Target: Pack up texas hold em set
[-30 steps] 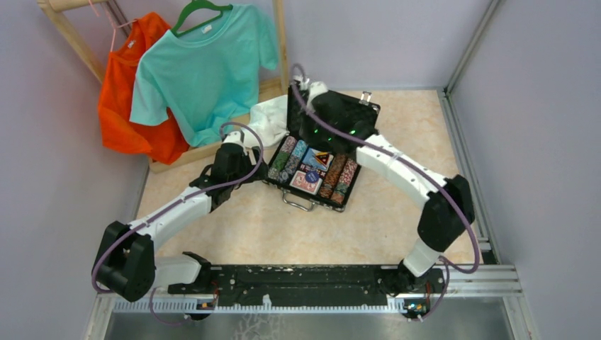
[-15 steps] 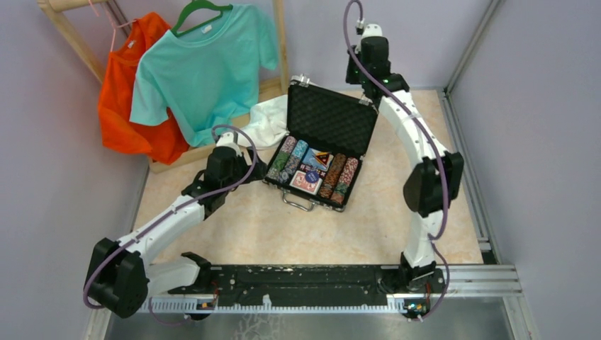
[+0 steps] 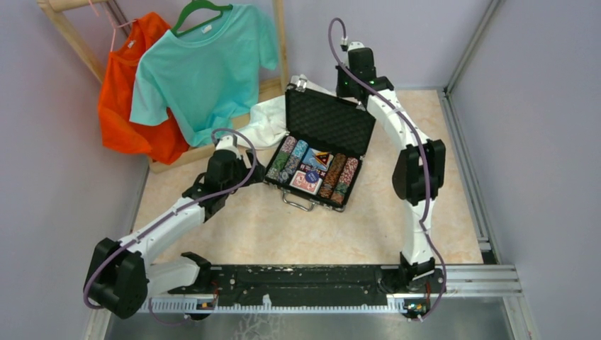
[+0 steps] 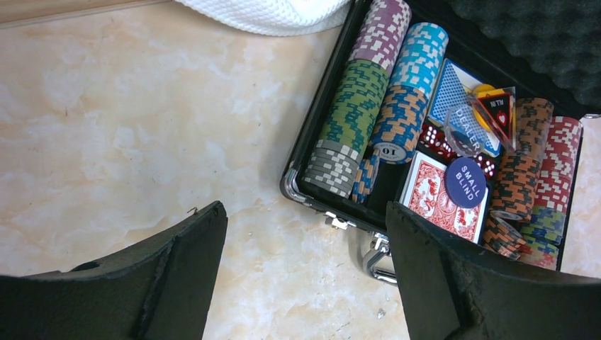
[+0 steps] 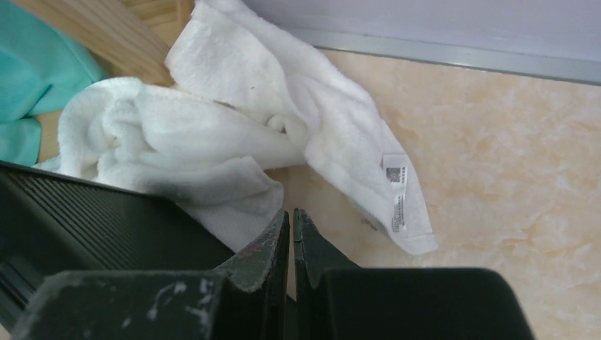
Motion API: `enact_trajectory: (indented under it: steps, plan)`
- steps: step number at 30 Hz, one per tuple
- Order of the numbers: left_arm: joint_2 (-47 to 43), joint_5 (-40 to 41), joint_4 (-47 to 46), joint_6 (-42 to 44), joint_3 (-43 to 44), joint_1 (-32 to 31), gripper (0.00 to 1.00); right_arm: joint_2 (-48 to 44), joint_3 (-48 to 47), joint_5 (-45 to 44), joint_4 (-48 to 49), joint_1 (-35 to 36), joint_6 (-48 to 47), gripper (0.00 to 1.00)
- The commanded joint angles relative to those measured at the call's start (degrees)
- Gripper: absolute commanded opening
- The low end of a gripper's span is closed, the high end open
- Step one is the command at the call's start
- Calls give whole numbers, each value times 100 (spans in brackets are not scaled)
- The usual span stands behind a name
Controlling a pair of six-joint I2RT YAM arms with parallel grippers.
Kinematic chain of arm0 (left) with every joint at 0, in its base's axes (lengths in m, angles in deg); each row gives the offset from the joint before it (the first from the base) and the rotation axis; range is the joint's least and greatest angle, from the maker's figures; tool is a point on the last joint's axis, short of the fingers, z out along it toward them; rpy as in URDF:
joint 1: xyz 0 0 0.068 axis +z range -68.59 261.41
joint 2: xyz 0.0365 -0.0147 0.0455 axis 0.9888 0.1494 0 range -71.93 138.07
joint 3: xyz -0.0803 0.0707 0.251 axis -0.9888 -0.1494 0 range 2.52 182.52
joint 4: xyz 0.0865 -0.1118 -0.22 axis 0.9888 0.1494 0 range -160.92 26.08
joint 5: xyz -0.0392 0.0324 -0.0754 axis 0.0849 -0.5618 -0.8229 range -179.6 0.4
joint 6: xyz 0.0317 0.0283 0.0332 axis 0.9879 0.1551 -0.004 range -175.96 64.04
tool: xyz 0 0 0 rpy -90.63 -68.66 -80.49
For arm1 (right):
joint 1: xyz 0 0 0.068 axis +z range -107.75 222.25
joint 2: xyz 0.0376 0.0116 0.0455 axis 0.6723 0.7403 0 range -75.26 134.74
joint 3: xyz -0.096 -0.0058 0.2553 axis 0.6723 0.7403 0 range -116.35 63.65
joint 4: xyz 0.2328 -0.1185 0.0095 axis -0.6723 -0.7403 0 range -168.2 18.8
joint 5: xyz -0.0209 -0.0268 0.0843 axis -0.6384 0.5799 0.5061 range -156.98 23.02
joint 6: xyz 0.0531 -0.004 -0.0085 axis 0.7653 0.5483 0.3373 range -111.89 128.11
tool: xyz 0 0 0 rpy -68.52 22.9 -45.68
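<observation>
Where the case lies: mid-table, open, the black case point(image 3: 329, 120) has its foam-lined lid upright at the far side and its tray flat on the table point(image 3: 283, 227), metal handle point(image 4: 375, 251) toward the arm bases.
Chips: poker chips point(image 4: 354, 106) lie in rows on their sides, two rows at the tray's left end and two at its right end.
Middle compartment: a red deck point(image 4: 432, 202) and a blue deck point(image 4: 448, 92) lie flat, with red dice point(image 4: 429, 134) between them.
Buttons: a dark round "small blind" button point(image 4: 465, 182) rests on the red deck; a clear "dealer" button point(image 4: 468, 127) lies over the blue deck.
Left gripper point(image 4: 305, 219): fingers spread wide, gripping nothing, hovering over bare table just beside the case's left front corner.
Right gripper point(image 5: 291, 212): fingers all but together with only a thin slit between them, gripping nothing, raised behind the lid's ribbed back; whether it touches the lid I cannot tell.
White cloth point(image 5: 234, 134): crumpled on the table behind the lid.
Backdrop: a teal T-shirt point(image 3: 205, 64) and an orange one point(image 3: 124, 92) hang on a wooden rack point(image 3: 280, 42) at the far left.
</observation>
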Motion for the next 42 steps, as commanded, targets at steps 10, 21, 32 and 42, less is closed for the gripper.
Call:
enact_trajectory:
  steps: [10,21,32,42]
  plan:
    - [-353,75,-122,-123,-198,-20,88,-1794,1711,-77,187,1171,12,8]
    - [-2204,621,-676,-312,-1218,-25,86,-4283,3560,-209,1064,1809,590,9]
    - [-93,462,-1671,269,-347,9,83,-5297,6686,-71,1848,2622,1440,0]
    - [2729,-619,-972,334,1807,640,84,-6061,9047,-289,2648,3085,2499,0]
